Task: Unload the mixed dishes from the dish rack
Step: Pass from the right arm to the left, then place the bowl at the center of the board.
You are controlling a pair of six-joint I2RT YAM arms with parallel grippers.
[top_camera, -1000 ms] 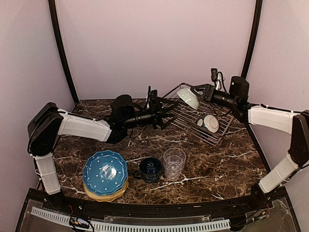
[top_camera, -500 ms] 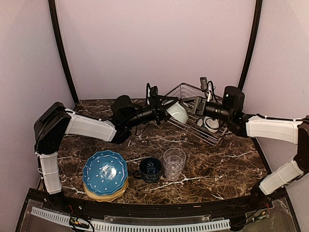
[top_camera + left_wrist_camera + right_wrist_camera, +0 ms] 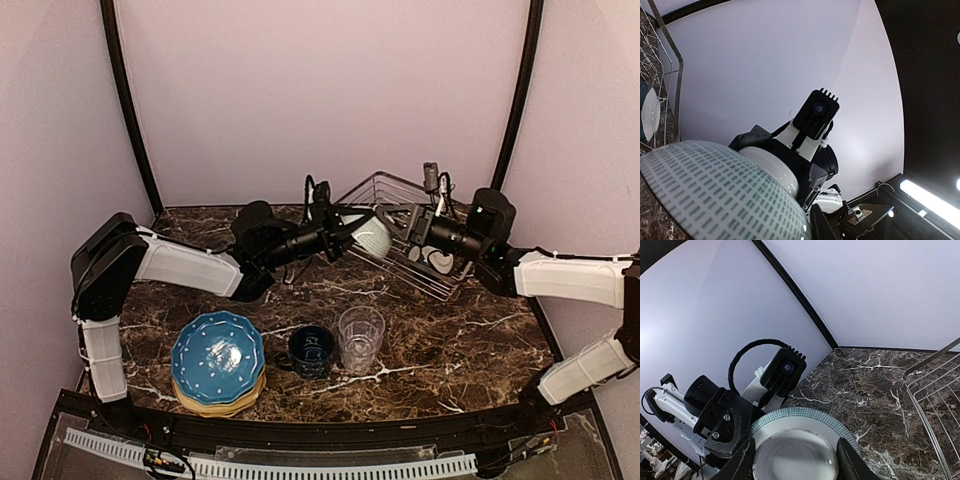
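Observation:
A white bowl [image 3: 370, 237] with a band of small teal dashes hangs in the air between the two arms, left of the dish rack [image 3: 372, 181]. My right gripper [image 3: 392, 225] is shut on its foot ring; its fingers flank the base [image 3: 795, 460] in the right wrist view. My left gripper [image 3: 345, 229] is shut on the opposite rim. The bowl's outer wall [image 3: 715, 195] fills the lower left of the left wrist view, with one finger [image 3: 822, 227] beside it. A dark blue dish with a white base [image 3: 438, 262] leans inside the wire rack.
On the marble table near the front stand a stack of scalloped plates [image 3: 217, 355] with the blue dotted one on top, a navy mug [image 3: 312, 350] and a clear glass tumbler [image 3: 361, 338]. The rack's wires [image 3: 935, 390] lie right of the held bowl.
My right gripper carried the bowl left from above the rack to the left gripper. The left gripper reached in and closed on the bowl's rim.

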